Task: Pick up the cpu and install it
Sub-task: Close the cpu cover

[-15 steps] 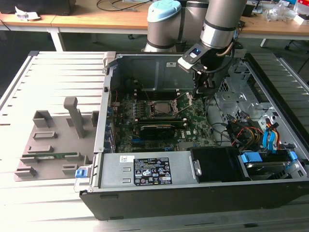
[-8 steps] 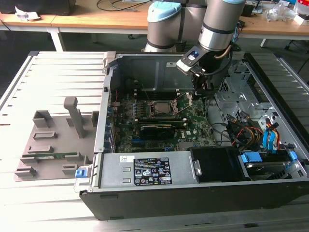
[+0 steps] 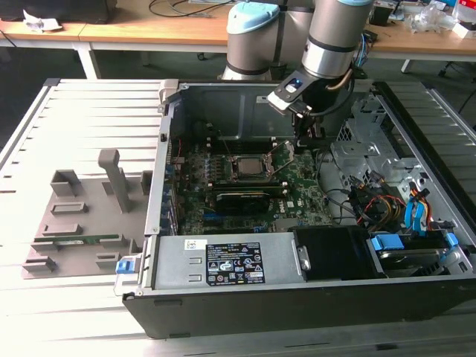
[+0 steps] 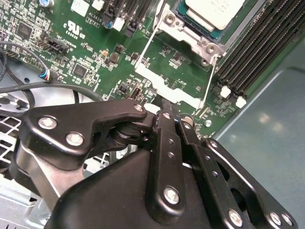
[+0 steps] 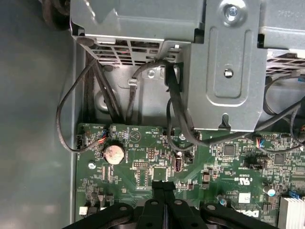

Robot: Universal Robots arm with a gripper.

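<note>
Inside the open computer case point(image 3: 216, 111), the cpu point(image 4: 214, 12) sat in its socket on the green motherboard point(image 4: 86, 52), with the metal retention frame point(image 4: 167, 90) swung open beside it. Just past that frame the gripper point(image 4: 164, 107) hung close above the board, fingers pressed together, grasping nothing.

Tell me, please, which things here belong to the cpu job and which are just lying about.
Job: cpu, lying in the socket frame; gripper, shut, empty.
Lying about: grey tray, coin cell, metal cage.
</note>
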